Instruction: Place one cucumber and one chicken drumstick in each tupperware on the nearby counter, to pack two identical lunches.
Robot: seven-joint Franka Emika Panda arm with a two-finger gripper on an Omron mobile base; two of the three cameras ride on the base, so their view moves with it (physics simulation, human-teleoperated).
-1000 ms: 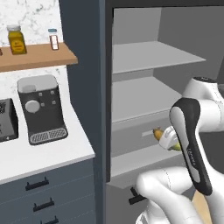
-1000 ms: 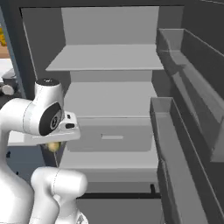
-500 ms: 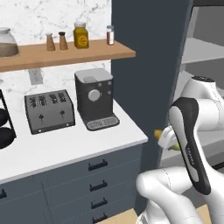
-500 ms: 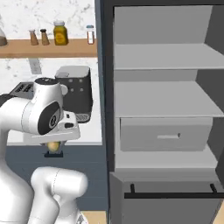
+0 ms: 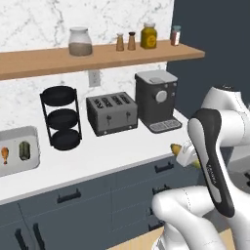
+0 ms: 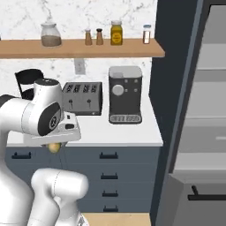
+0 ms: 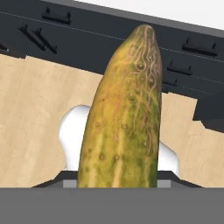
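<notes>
Holding drumstick (image 5: 4, 155) and cucumber (image 5: 24, 150): tupperware (image 5: 33, 133) on counter (image 5: 97, 158).

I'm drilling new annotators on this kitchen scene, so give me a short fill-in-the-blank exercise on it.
1. The gripper holds a yellow-green ____.
2. On the counter, between the black tiered rack and the coffee machine, stands a ____.
3. The grey tupperware already holds a drumstick and a ____.

Missing words: cucumber; toaster; cucumber

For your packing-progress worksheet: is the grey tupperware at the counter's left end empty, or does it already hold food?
Not empty. The tupperware on the counter holds a chicken drumstick and a dark green cucumber, side by side.
</notes>
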